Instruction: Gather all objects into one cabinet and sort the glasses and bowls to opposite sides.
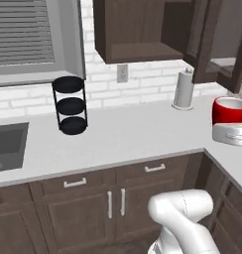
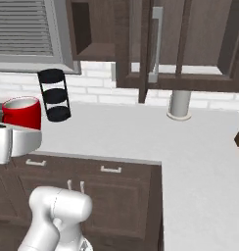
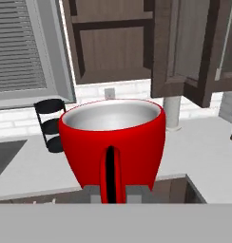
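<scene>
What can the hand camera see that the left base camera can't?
Hand view alone: the red mug's handle facing the camera, pinched by the end effector.

Left base view alone: the drawer handles under the counter, and the whole paper towel roll.

Both: the mug, the black three-tier rack, the sink, the window blinds and an open dark cabinet.

A black 3-tier rack (image 1: 70,105) and paper-towel roll (image 1: 183,89) stand on the counter (image 1: 128,136).

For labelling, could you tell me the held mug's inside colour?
Pale grey inside the red mug; hand view.
</scene>
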